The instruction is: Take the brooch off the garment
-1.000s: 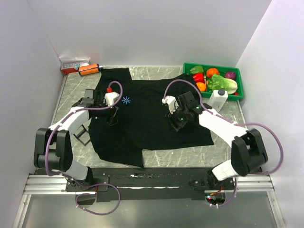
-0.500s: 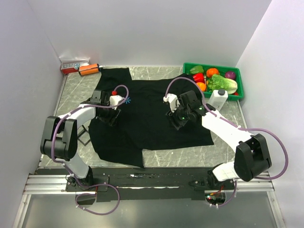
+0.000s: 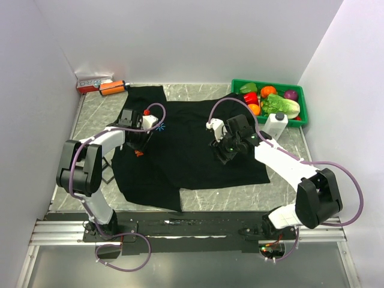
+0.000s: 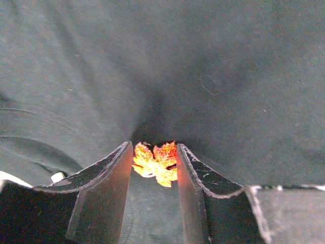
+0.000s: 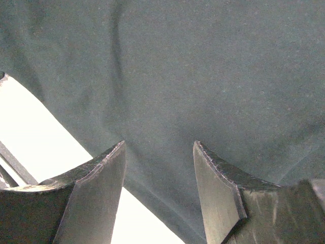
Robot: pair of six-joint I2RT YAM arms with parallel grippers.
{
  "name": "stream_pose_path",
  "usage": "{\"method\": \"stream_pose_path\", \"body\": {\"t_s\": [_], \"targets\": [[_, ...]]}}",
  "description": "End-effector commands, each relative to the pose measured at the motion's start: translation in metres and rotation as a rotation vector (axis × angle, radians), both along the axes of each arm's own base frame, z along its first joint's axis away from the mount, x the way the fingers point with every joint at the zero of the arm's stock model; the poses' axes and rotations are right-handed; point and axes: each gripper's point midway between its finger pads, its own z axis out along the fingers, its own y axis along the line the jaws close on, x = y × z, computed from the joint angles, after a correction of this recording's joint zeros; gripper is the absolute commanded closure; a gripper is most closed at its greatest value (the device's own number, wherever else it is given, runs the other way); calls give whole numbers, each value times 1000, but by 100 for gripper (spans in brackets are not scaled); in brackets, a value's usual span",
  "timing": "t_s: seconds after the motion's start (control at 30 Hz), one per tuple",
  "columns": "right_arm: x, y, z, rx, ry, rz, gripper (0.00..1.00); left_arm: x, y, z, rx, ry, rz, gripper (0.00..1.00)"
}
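The large black cloth shirt (image 4: 218, 76) looks soft, matt and finely woven. The tiny orange ragged-edged brooch (image 4: 156, 163) at lower centre looks rough. The grey marbled tabletop (image 3: 222, 198) is smooth, faintly glossy.

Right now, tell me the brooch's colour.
The brooch is orange mottled with yellow; clearest in the left wrist view.

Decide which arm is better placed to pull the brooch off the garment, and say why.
Left. The left end effector appears to grip the brooch; the right end effector hangs open over bare garment, away from the brooch.
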Motion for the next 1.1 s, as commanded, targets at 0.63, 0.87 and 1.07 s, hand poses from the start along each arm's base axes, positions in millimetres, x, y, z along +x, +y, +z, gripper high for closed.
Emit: {"method": "stream_pose_path", "body": {"t_s": [0.63, 0.87, 1.07], "targets": [[16, 16, 11, 47, -31, 13, 37, -8, 16, 32, 37, -46, 154, 40], [19, 17, 14, 44, -39, 14, 37, 0, 1, 17, -10, 30, 143, 42], [15, 15, 11, 40, -33, 17, 37, 0, 0, 4, -15, 80, 164, 50]]}}
